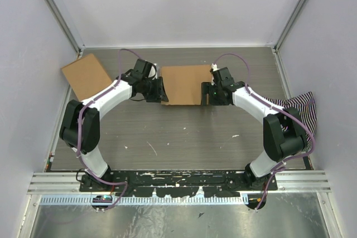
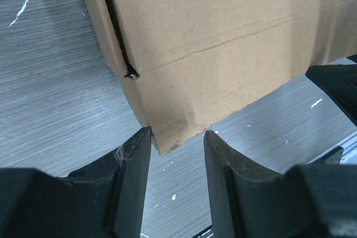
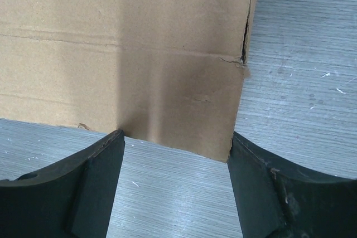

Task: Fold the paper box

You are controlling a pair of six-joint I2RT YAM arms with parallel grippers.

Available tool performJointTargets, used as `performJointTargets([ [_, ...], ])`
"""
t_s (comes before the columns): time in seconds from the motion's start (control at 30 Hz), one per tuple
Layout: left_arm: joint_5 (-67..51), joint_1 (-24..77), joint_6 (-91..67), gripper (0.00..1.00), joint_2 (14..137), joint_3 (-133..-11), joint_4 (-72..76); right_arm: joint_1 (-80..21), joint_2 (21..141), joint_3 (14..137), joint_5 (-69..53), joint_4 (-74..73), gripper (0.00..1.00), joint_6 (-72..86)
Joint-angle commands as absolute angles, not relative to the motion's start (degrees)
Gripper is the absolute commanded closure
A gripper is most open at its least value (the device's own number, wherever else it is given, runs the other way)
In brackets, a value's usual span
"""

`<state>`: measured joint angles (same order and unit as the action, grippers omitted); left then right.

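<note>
The paper box is a partly folded brown cardboard box with raised side walls and its lid over the top, lying mid-table between my two grippers. My left gripper is at its left edge. In the left wrist view the gripper is open, with a lower corner of the box just between the fingertips. My right gripper is at the box's right edge. In the right wrist view it is wide open, and the box's near edge spans the gap at the fingertips. Neither gripper is clamped on the cardboard.
A second brown cardboard carton leans at the back left by the wall. A striped cloth lies at the right edge behind my right arm. White walls enclose the table on three sides.
</note>
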<state>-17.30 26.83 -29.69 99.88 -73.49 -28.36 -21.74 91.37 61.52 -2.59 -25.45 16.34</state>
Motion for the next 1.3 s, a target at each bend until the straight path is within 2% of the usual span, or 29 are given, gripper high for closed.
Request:
performJointTargets([
  [0.0,-18.5,26.6,-30.1,0.51,98.4,-73.0,-25.7,-22.0,89.3,64.1,-2.3,-24.3,0.24,15.5],
  [0.67,-19.8,25.8,-32.9,0.52,104.9,-70.0,-15.7,-22.0,93.4,62.0,1.6,-20.3,0.25,15.6],
  [0.93,-12.6,25.6,-30.4,0.52,105.5,-70.2,-18.4,-21.9,95.3,60.3,5.8,-17.8,0.25,16.4],
  [1.1,-7.4,25.6,-28.5,0.51,101.4,-71.7,-22.5,-21.9,94.2,59.5,5.5,-18.6,0.25,16.6],
  [1.2,-5.9,25.7,-28.6,0.51,97.0,-73.1,-23.1,-21.9,91.1,58.3,5.0,-19.7,0.29,16.8],
  [1.27,-5.8,25.7,-29.2,0.52,95.0,-74.5,-22.0,-21.9,89.0,57.5,4.4,-20.0,0.48,17.3],
])
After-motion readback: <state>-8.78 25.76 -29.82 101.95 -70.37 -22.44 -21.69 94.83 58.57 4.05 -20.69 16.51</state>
